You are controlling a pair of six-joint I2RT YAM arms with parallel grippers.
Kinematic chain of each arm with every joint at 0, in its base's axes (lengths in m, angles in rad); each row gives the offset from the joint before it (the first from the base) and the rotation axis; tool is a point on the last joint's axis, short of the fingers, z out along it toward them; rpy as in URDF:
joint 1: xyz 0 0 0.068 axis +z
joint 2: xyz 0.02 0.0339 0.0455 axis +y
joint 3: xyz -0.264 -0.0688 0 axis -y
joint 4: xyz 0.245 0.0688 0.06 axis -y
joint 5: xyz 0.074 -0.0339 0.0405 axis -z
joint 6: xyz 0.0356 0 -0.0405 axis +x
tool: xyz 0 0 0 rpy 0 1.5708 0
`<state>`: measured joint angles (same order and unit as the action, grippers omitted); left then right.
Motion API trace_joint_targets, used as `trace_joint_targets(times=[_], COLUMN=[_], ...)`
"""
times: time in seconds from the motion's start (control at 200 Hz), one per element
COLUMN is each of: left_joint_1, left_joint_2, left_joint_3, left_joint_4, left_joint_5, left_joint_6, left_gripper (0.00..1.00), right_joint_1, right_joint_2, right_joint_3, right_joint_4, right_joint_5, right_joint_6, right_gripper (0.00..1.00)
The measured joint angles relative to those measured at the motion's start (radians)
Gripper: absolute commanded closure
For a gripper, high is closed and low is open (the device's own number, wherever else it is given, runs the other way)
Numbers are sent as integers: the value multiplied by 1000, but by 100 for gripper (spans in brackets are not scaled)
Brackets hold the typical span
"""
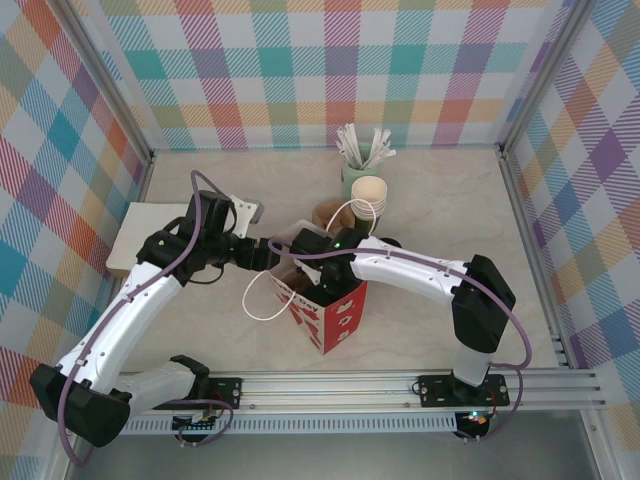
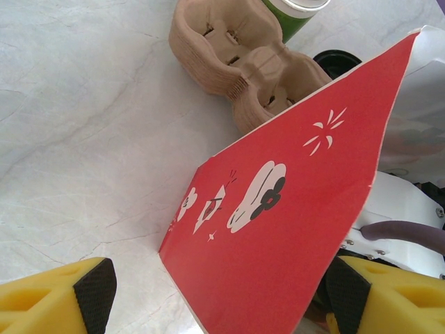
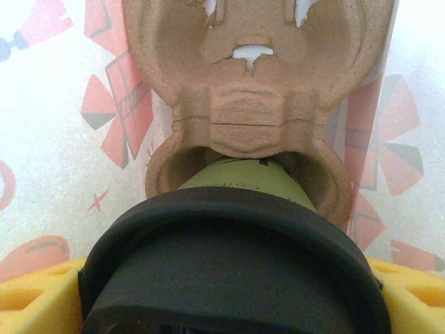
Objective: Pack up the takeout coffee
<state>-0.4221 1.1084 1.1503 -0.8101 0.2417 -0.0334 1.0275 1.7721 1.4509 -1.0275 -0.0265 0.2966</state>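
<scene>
Inside red paper bag (image 1: 335, 315), right claw (image 3: 226, 299) open around takeout coffee (image 3: 236, 257), seated in pulp carrier (image 3: 250, 118); left claw (image 2: 221, 296) released, straddling bag's wall.

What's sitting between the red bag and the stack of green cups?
A brown pulp cup carrier lies on the table between the red bag and the cup stack, clearest in the left wrist view.

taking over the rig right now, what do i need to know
Left gripper: open, astride the red bag's wall, not pinching it.
Right gripper: open around the coffee, inside the bag.
Coffee: lid on, base in a slot of the carrier in the bag.
Done: coffee lidded and in the bag.
Left: likely seat it, pull both arms out.
</scene>
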Motion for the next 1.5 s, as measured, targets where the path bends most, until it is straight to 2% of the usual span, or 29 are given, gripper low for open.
trace_joint_targets(times=[0.81, 1.045, 1.285, 1.5], left_joint_1=[0, 0, 0, 0], left_joint_2=[16, 16, 13, -4], left_joint_3=[0, 0, 0, 0], left_joint_4=[0, 0, 1, 0], left_joint_5=[-17, -15, 1, 12], left_joint_6=[-4, -4, 1, 16], left_gripper=[19, 19, 19, 19], right_joint_1=[0, 0, 1, 1], right_joint_2=[0, 0, -2, -2], right_joint_3=[-14, -15, -4, 53], right_joint_4=[17, 17, -2, -40], right_joint_5=[0, -3, -9, -11], right_joint_6=[-11, -13, -2, 13], right_gripper=[16, 12, 0, 0])
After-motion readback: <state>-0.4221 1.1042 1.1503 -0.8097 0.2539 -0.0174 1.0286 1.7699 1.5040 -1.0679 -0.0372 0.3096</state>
